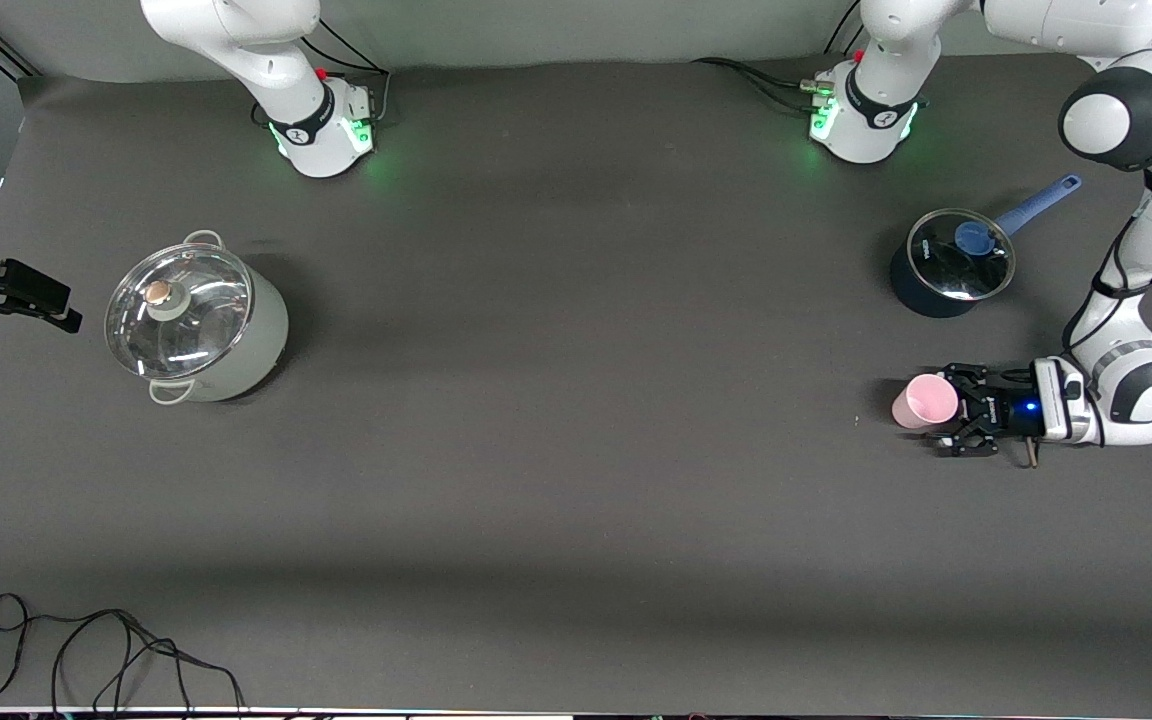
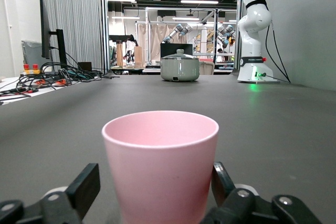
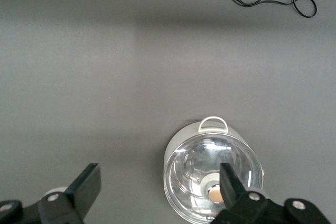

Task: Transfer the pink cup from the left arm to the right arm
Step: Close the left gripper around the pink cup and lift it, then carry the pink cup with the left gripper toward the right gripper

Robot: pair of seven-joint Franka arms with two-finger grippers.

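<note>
The pink cup (image 1: 924, 401) (image 2: 160, 166) stands upright on the dark table toward the left arm's end. My left gripper (image 1: 939, 408) (image 2: 156, 182) lies low and level at the table with a finger on each side of the cup. One finger (image 2: 219, 179) is at the cup's wall, while the other finger (image 2: 86, 187) stands a little off it, so the jaws are open around the cup. My right gripper (image 3: 159, 177) hangs high over the table beside the white pot, open with nothing between its fingers. It shows at the left edge of the front view.
A white pot with a glass lid (image 1: 198, 320) (image 3: 212, 177) stands toward the right arm's end. A dark blue saucepan with lid (image 1: 948, 262) sits farther from the front camera than the cup. A black cable (image 1: 106, 640) lies at the near edge.
</note>
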